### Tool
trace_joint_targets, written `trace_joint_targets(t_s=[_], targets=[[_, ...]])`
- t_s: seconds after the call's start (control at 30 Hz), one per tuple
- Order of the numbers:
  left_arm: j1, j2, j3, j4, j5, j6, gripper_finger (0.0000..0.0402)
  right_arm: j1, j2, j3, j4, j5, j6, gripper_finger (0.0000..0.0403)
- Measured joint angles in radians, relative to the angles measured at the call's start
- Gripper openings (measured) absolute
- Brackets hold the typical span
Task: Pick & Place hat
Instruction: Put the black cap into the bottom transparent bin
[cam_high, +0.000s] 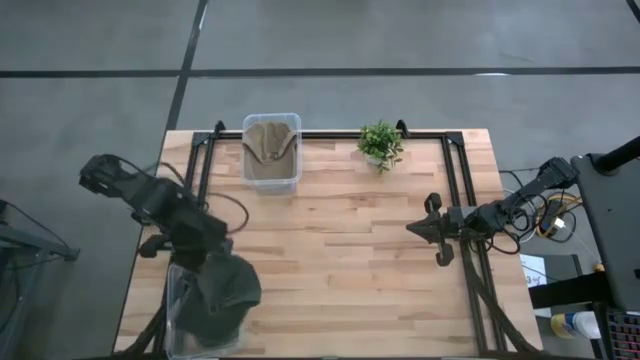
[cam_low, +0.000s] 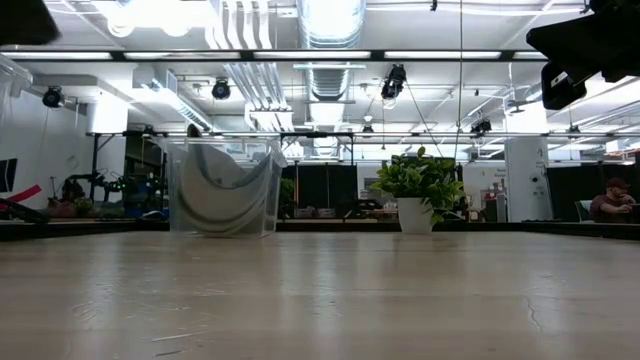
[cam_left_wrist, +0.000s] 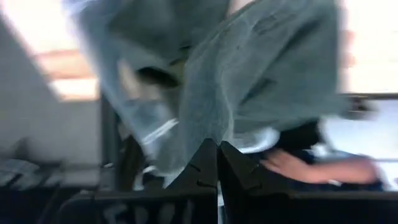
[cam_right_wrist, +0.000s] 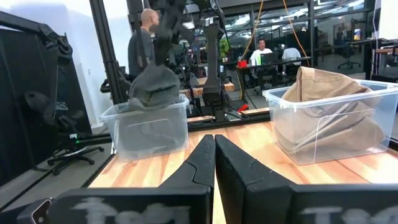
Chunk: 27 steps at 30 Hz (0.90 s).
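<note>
Above the near-left clear bin (cam_high: 178, 300) we see the dark grey hat (cam_high: 225, 290), hanging from the left pincer (cam_high: 205, 262). From the left wrist view we make out the two fingers pressed together on a fold of the hat's fabric (cam_left_wrist: 261, 74), though the cloth is smeared and fills most of that picture, hiding the bin beneath. Most of the bin lies under the hat and arm, so we cannot tell what it contains. Farther from that bin, at the tabletop's (cam_high: 340, 250) far edge, a second clear bin (cam_high: 271, 150) holds a tan hat (cam_high: 270, 145), with a small potted plant (cam_high: 380, 143) just beside it. Well away from the dark hat's bin, the right pincer (cam_high: 437, 243) hovers over the tabletop's right side, fingers together on nothing. People (cam_right_wrist: 142, 46) show in the room beyond.
</note>
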<state>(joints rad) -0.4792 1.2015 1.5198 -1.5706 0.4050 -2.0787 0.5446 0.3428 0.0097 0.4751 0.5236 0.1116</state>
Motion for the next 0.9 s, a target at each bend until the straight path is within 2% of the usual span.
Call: trace_joint_targets(t_s=[0.2, 0.33, 0.4, 0.6, 0.9], targets=[[-0.007, -0.012, -0.173, 0.0, 0.17, 0.042, 0.0, 0.0, 0.0, 0.0, 0.0, 0.0, 0.0, 0.0008], [-0.009, -0.005, -0.259, 0.005, 0.322, 0.041, 0.0, 0.0, 0.0, 0.0, 0.0, 0.0, 0.0, 0.0008], [-0.01, -0.002, -0.286, 0.008, 0.353, 0.078, 0.0001, 0.0, 0.0, 0.0, 0.0, 0.0, 0.0, 0.0008], [-0.007, 0.008, -0.294, 0.004, 0.288, 0.172, 0.0003, 0.0, 0.0, 0.0, 0.0, 0.0, 0.0, 0.0008], [-0.007, -0.042, -0.213, 0.0, -0.002, 0.184, 0.0004, 0.0, 0.0, 0.0, 0.0, 0.0, 0.0, 0.0008]])
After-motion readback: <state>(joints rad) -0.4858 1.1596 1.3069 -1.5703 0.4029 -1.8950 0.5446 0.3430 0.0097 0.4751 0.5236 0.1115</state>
